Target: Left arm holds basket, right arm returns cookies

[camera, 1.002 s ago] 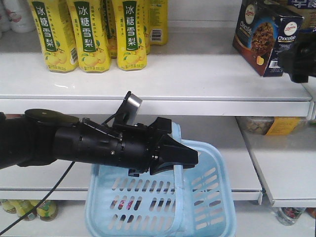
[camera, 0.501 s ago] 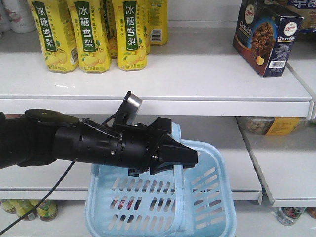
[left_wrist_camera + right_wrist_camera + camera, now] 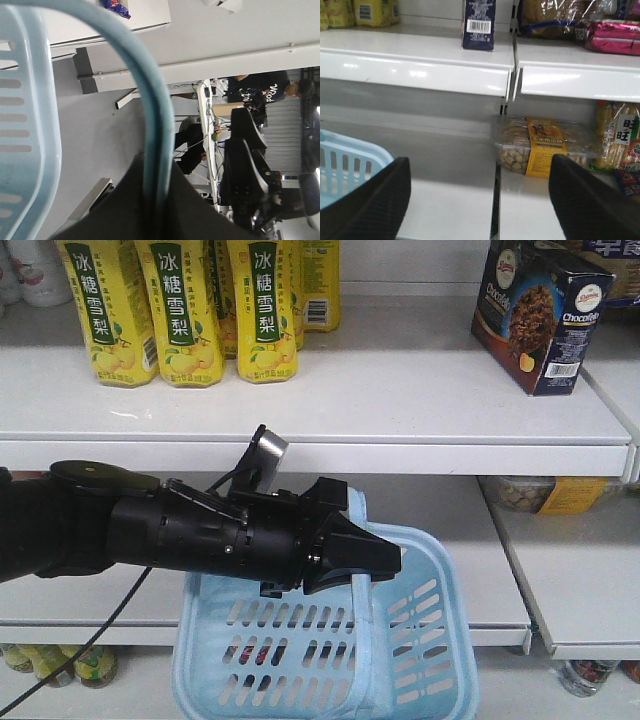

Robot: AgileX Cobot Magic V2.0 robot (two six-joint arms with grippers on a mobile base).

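Meanwhile left hand (image 3: 385,558) clamps basket (image 3: 420,640) handle; right hand (image 3: 480,200) gapes; cookies (image 3: 540,315) shelved.

- Upper shelf (image 3: 400,400): bare white surface between the yellow bottles (image 3: 180,310) at far left and the cookies (image 3: 540,315) at far right; open for passage from the near edge.
- Cookies stand upright near the shelf's right end, just beside the gap to the next shelf unit.
- Middle shelf (image 3: 455,200): bare board left of the divider slot; a clear snack tub (image 3: 545,147) occupies the far part right of it.
- Basket (image 3: 420,640) mouth: the left arm (image 3: 180,530) and the raised handle (image 3: 360,590) span the left half; the right half is open from above.
- Right gripper (image 3: 480,200): fingers spread wide, nothing between them.
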